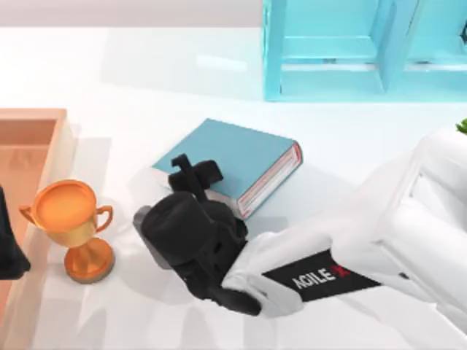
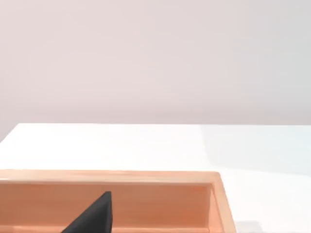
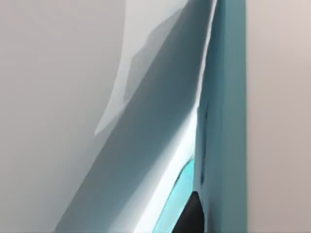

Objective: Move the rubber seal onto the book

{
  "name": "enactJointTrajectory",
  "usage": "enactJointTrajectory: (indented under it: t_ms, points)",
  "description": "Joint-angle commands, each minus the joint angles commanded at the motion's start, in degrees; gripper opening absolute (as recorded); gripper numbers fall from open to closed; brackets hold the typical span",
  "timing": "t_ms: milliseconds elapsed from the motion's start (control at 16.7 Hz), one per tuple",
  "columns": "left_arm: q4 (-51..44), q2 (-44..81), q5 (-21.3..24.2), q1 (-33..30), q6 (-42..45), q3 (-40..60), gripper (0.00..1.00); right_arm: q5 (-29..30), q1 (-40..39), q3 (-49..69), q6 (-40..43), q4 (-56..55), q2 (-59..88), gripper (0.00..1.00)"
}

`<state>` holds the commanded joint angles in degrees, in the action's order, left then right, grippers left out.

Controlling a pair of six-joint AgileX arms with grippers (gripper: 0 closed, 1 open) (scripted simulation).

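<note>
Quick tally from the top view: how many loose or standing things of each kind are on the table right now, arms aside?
Book: 1
Trophy cup: 1
Wooden tray: 1
Light-blue shelf unit: 1
Green object at the right edge: 1
Total: 5

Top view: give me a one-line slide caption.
Right arm's pincer reaches over the near-left corner of the teal book, with an orange trophy beside a wooden tray at the left.

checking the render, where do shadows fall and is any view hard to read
Top view: soft shadows under the right arm and beside the trophy and book. Right wrist view: too close to the book, grey shadow across the table. Left wrist view: evenly lit.
</note>
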<state>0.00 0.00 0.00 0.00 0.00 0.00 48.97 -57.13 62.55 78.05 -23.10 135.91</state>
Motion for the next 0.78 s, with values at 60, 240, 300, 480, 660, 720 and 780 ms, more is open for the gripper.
enactJointTrajectory:
  t_ms: [60,240,300,480,660,720,780]
  points:
    - [0.0,0.0,0.0,0.0,0.0,0.0,1.0,0.06,-0.15,0.22,-0.38,-0.63,-0.1,0.0]
    - [0.0,0.0,0.0,0.0,0.0,0.0,1.0,0.24,-0.59,2.8,-3.4,-3.96,-2.76,0.0]
    - [0.0,0.0,0.0,0.0,0.0,0.0,1.0,0.23,-0.67,3.99,-4.73,-5.31,-4.15,0.0]
    - [0.0,0.0,0.0,0.0,0.0,0.0,1.0,-0.02,-0.72,7.21,-8.23,-8.82,-8.22,0.0]
    - [0.0,0.0,0.0,0.0,0.0,0.0,1.0,-0.14,-0.85,7.88,-8.91,-9.54,-9.05,0.0]
    - [0.0,0.0,0.0,0.0,0.0,0.0,1.0,-0.14,-0.85,7.88,-8.91,-9.54,-9.05,0.0]
    - [0.0,0.0,0.0,0.0,0.0,0.0,1.0,-0.14,-0.85,7.88,-8.91,-9.54,-9.05,0.0]
